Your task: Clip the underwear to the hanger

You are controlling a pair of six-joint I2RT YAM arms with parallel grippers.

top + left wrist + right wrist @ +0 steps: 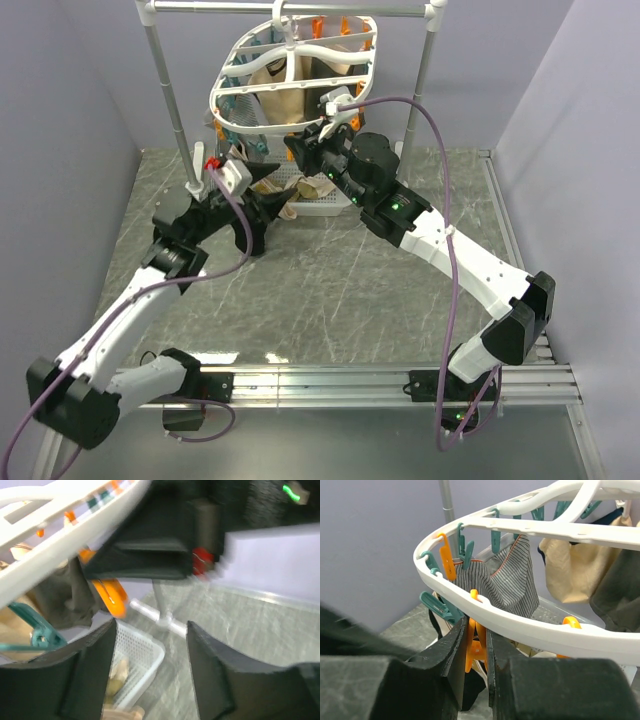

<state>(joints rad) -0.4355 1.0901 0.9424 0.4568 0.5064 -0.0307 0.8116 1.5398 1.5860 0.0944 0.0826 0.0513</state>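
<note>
Fingers [452, 655] of your right gripper [476, 632] stand narrow, pinching an orange clothespin [474, 655] that hangs from the near rim of the hanger [535, 627]; that gripper [62, 597] shows on your left wrist camera as a dark shape under that rim, touching an orange pin, though you cannot tell whether the pin bites the underwear; a striped cloth [512, 582] and a beige garment [570, 570] hang farther inside the frame; your left gripper [152, 630] sits close by, spread wide around nothing, the white basket [150, 655] showing past the gap; the hanger hangs from the grey rail [290, 8].
</note>
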